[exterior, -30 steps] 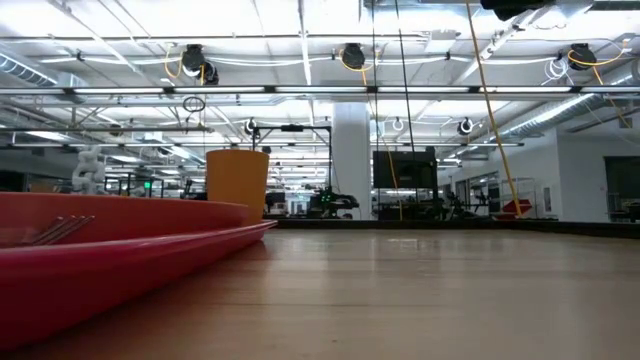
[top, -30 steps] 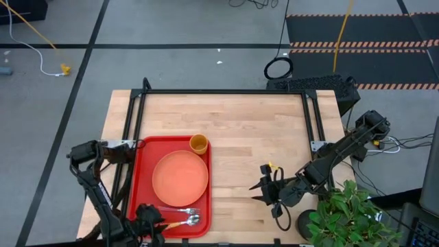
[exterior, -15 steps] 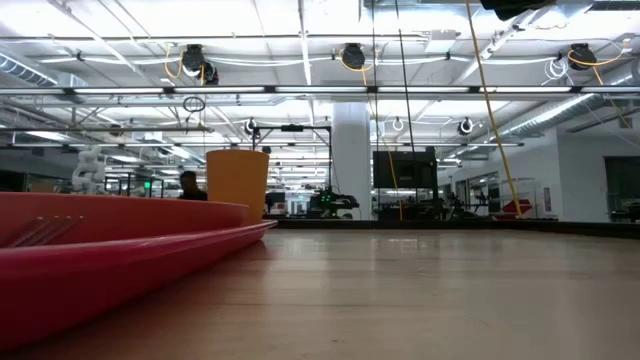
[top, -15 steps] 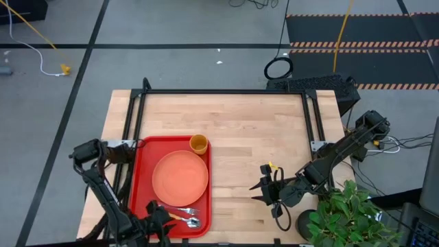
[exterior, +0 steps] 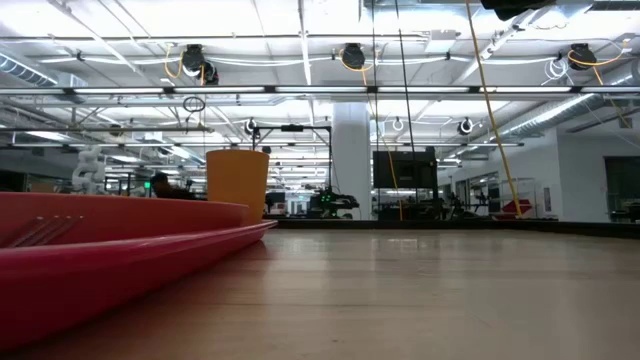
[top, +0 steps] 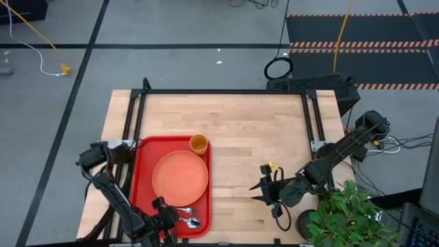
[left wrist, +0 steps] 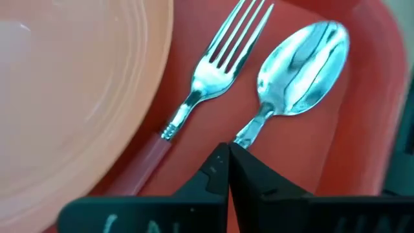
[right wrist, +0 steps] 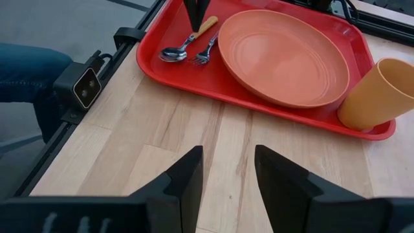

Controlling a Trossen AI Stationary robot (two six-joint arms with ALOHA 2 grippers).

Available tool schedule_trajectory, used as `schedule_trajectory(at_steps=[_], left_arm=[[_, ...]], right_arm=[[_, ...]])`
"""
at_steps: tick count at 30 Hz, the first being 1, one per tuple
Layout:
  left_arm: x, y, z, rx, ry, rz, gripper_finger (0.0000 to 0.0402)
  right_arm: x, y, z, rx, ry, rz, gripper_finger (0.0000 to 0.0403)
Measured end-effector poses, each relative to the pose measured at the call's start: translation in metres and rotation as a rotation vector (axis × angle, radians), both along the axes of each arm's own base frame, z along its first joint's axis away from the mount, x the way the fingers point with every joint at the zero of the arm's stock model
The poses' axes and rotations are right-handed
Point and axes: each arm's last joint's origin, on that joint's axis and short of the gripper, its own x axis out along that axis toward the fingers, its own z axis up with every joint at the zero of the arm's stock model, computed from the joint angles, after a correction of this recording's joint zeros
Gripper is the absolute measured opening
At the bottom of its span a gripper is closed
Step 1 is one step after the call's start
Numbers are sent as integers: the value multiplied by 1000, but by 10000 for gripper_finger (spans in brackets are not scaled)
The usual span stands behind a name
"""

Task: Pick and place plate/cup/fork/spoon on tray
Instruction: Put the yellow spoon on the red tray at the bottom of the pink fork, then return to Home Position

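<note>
The red tray (top: 140, 178) lies at the table's near left. On it lie the salmon plate (top: 180, 177), the yellow-orange cup (top: 198, 143) upright at its far right corner, and the fork (left wrist: 220, 58) and spoon (left wrist: 301, 65) side by side near its near edge, lying flat. My left gripper (left wrist: 228, 154) is shut and points down over the spoon's orange handle (right wrist: 208, 24), close to the neck. My right gripper (right wrist: 226, 175) is open and empty over bare wood to the tray's right (top: 264, 189). My left gripper's shut fingertips stand right over the spoon's handle where it joins the metal neck (left wrist: 249, 133), coming from above. The fingers hide the handle beneath them. I cannot tell whether they touch it. The spoon lies flat on the tray.
A black frame (top: 219, 91) runs along the table's far and side edges. A potted plant (top: 346, 213) stands at the near right corner. Bare wood (top: 260, 137) lies between the tray and my right arm. A person's leg in jeans (right wrist: 26, 71) shows beyond the table edge.
My left gripper has gone toward the table's right edge along the tray's near edge, from the spoon handle's free end to a place over the handle near the neck. The plate, cup and fork have stayed put.
</note>
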Motion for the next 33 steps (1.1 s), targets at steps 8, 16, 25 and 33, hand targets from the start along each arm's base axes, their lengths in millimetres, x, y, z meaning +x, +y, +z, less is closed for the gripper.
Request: schedule_trajectory(at_steps=[8,16,25,33], left_arm=[[-8,-4,-9,38,26,-12,4],[-18,-11,-10,-14,15,34,11],[-20,-10,7,-49,-50,38,18],[-4,4,56,-53,-242,-48,4]], right_arm=[[0,0,0,0,0,0,130],[0,0,0,0,0,0,130],[0,0,0,1,-3,1,130],[-1,-1,12,-2,-80,36,130]])
